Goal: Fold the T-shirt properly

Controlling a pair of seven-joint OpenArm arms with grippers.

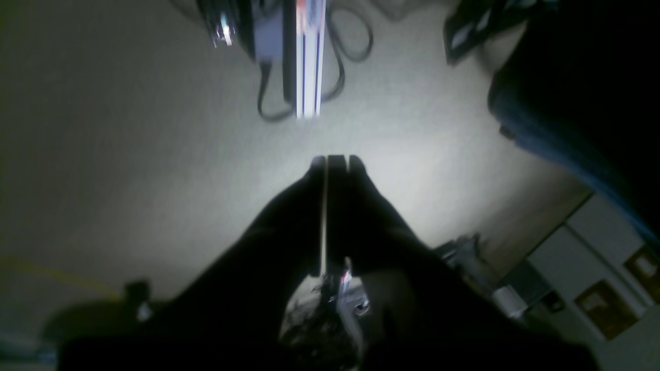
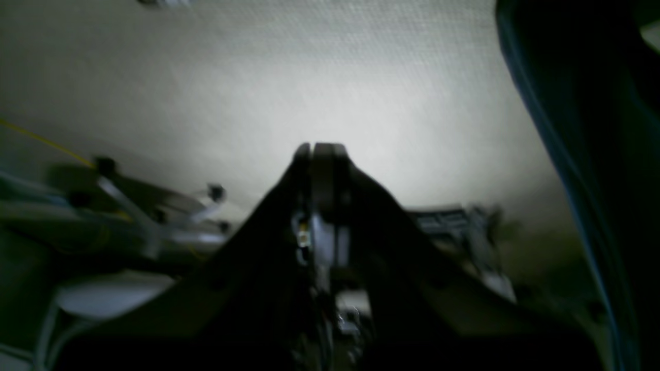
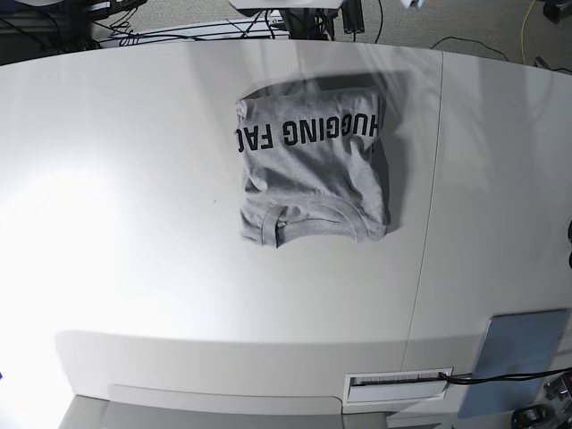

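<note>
The heather-grey T-shirt (image 3: 311, 174) lies folded into a compact rectangle on the white table (image 3: 134, 206), at the centre back. The black "HUGGING FACE" lettering faces up along its far edge and the ribbed collar is at its near edge. Neither arm shows in the base view. In the left wrist view my left gripper (image 1: 332, 161) has its dark fingers pressed together and holds nothing, with pale carpeted floor beyond it. In the right wrist view my right gripper (image 2: 317, 149) is likewise shut and empty. The T-shirt is out of view in both wrist views.
A flat blue-grey pad (image 3: 523, 350) lies at the table's front right corner beside a slotted vent (image 3: 398, 382). A seam (image 3: 431, 206) runs across the table to the right of the shirt. An aluminium rail with cables (image 1: 309, 56) and a dark blue shape (image 1: 557, 139) show beyond the left gripper.
</note>
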